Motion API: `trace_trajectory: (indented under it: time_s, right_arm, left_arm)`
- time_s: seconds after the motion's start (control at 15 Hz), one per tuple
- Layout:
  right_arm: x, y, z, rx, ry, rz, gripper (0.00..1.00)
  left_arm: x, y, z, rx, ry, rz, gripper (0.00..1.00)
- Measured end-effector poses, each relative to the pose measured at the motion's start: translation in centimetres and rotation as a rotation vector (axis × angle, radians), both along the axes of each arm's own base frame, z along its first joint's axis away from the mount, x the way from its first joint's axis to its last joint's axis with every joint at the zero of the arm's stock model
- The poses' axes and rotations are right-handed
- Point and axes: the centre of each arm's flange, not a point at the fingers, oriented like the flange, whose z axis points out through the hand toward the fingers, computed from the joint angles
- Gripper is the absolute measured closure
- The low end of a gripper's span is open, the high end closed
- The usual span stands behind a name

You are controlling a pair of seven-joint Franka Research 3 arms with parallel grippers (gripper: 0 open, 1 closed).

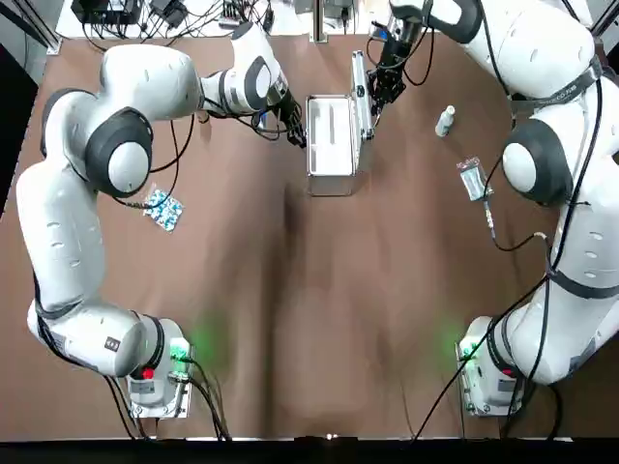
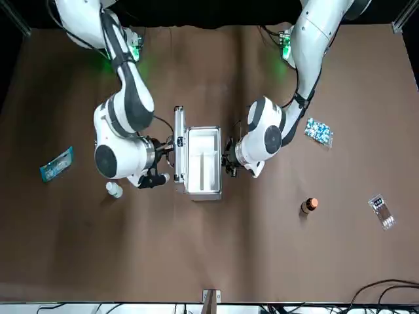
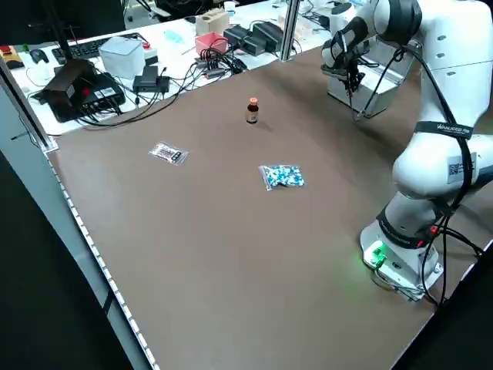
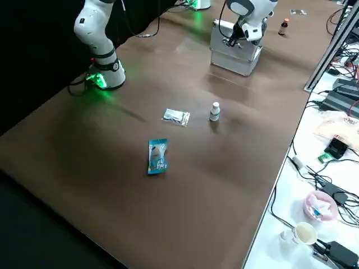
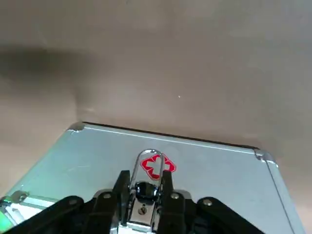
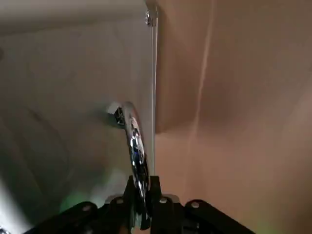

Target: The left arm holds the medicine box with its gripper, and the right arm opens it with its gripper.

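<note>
Lid-opening step, near its end: the box (image 1: 331,145) stood at the far middle of the counter (image 1: 290,319), its lid (image 1: 360,97) raised upright.
Left jaws pinched a metal clasp (image 5: 142,191) on the box's left wall, steadying the base. Right jaws pinched the lid's chrome handle (image 6: 134,146). The next move, by my judgement, called for the right jaws to carry the lid past upright or let go gently, with the left jaws bracing the base against sliding.
</note>
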Motion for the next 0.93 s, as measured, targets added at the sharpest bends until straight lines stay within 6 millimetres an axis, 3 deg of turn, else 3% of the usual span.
trace_trajectory:
  time_s: [0.27, 0.33, 0.47, 0.8, 0.93]
  right_arm:
    - [0.0, -0.1, -0.2, -0.007, -0.001, 0.002, 0.86]
    - [0.5, -0.6, -1.3, -0.041, -0.030, 0.003, 0.82]
    - [1.5, -1.3, -4.9, -0.066, -0.059, -0.001, 0.62]
    - [1.8, -2.0, -5.9, -0.084, -0.059, 0.019, 0.07]
    - [1.9, -2.1, -6.0, -0.082, -0.060, 0.016, 0.04]
  left_arm:
    - [0.0, 0.0, 0.0, 0.000, 0.000, 0.000, 0.69]
    - [0.0, 0.0, -0.1, 0.001, 0.001, 0.000, 0.69]
    - [0.0, 0.0, 0.0, 0.001, 0.001, -0.001, 0.69]
    - [0.1, 0.1, 0.0, 0.002, 0.000, 0.000, 0.66]
    - [0.1, 0.2, 0.0, 0.003, -0.003, 0.000, 0.64]
